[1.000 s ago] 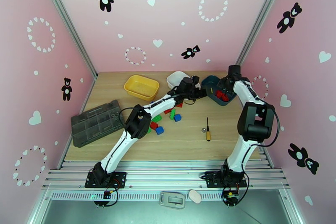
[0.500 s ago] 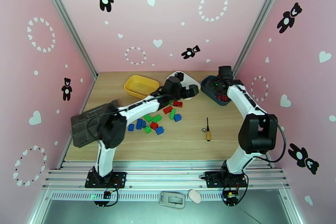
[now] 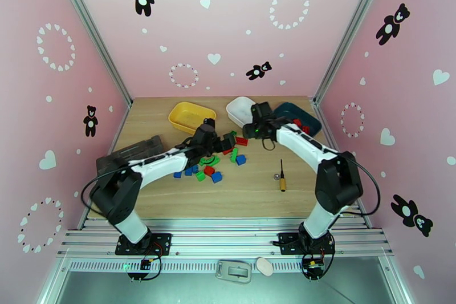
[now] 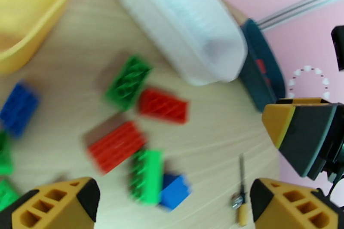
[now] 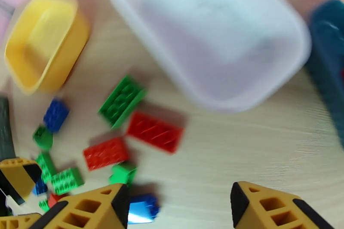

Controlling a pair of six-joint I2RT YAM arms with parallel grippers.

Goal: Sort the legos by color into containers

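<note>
We find the table [image 3: 251,197] bare along its near edge, from 5 to 7 o'clock, and that is the widest free room. At 9 o'clock the grey organizer box [image 3: 130,151] lies by the left edge, partly under the left arm [image 3: 154,163].

Along the far edge stand three bins:
- the yellow bin [image 3: 192,117] at 11
- the white bin [image 3: 238,109] at 12
- the teal bin [image 3: 297,114] at 1, with red bricks [image 3: 302,124] inside it

The left gripper [image 4: 172,193] hangs over the pile, spread wide and holding nothing. The right gripper [image 5: 178,197], beside the white bin, is parted and also holds nothing. The screwdriver [image 3: 281,177] lies at 4 o'clock of the legos [image 3: 214,163], which are small red, green and blue bricks scattered at the centre.
</note>
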